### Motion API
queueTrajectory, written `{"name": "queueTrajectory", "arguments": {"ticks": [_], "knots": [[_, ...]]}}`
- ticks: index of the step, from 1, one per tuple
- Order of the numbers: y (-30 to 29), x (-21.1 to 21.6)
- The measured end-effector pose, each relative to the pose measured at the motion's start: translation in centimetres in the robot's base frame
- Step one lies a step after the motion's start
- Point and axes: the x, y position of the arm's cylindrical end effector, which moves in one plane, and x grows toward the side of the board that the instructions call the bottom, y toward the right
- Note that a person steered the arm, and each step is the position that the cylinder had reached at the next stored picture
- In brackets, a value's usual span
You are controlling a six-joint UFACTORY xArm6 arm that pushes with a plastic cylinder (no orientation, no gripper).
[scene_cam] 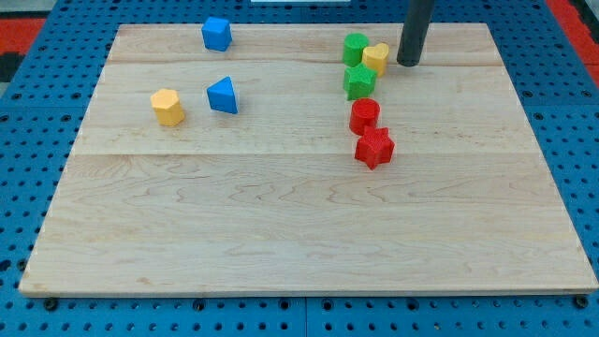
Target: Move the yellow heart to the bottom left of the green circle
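My tip [409,64] bare rod, no jaws to open or close, just right of yellow heart [376,58]. Heart touching green circle [355,48] on heart's left; green star [359,81] just below. Better push heart down-left around circle, slow, avoiding star

Only bit of the robot you can actually see is the rod, a plain, straight, round bar, dark grey going on black, with a smooth matte-looking finish. There's a faint lighter streak running down its length where the light catches it. No screws, cables, labels or markings visible anywhere on it. It keeps the same thickness all the way down, and my tip [408,63] is just a blunt, flat-cut end. The upper part runs out past the view's top.
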Motion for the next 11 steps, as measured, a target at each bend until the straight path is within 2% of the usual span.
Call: {"name": "queueTrajectory", "arguments": {"ticks": [5,8,9,10,11], "knots": [[-3.6,-0.7],[-14.5,-0.6],[-12.9,-0.1],[-16.8,-3.0],[-16.6,-4.8]]}}
